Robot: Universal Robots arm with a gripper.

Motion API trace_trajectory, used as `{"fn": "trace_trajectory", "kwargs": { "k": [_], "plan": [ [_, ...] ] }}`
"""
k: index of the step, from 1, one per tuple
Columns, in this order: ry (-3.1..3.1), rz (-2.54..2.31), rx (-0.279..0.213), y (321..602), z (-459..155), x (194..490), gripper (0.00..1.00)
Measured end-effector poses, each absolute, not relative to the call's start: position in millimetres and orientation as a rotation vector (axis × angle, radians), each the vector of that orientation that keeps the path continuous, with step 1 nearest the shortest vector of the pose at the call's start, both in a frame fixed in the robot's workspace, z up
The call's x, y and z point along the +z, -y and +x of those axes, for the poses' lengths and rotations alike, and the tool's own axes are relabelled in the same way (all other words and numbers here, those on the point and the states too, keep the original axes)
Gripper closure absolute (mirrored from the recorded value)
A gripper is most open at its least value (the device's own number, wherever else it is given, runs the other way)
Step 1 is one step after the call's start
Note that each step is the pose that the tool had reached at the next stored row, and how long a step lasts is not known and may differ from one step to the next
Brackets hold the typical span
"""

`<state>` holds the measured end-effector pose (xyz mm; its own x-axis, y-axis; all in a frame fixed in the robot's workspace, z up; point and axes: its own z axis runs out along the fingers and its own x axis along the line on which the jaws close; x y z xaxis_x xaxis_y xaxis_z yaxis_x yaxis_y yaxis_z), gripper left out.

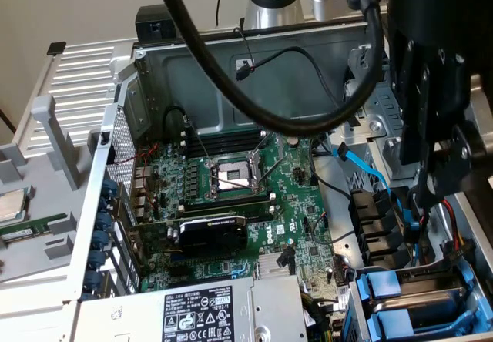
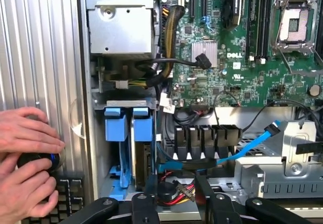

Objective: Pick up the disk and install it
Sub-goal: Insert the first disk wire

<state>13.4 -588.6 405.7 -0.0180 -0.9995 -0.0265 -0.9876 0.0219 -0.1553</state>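
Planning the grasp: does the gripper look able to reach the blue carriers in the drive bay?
Probably yes: the gripper hangs close by the bay and the blue carriers lie uncovered; the blue cable and red wires run beside them, not across.

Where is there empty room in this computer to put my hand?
The ribbed silver panel beside the power supply is bare, away from the person's hands. The case's inner wall past the motherboard is mostly bare too. It is crowded around the blue drive carriers, where the blue cable, black plugs and the gripper sit.
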Motion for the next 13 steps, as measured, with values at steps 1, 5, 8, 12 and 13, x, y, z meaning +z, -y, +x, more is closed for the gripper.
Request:
{"fn": "trace_trajectory", "kwargs": {
  "k": [1, 5, 8, 12, 13],
  "plan": [
    [-2.149, -2.105, -0.137, 593, 13, 405, 0.57],
    [-2.14, -2.094, -0.117, 610, 13, 402, 0.57],
    [-2.12, -2.109, -0.109, 610, 14, 401, 0.57],
    [-2.076, -2.151, -0.105, 611, 16, 399, 0.57],
    [-2.06, -2.166, -0.103, 611, 17, 399, 0.57]
  ]
}}
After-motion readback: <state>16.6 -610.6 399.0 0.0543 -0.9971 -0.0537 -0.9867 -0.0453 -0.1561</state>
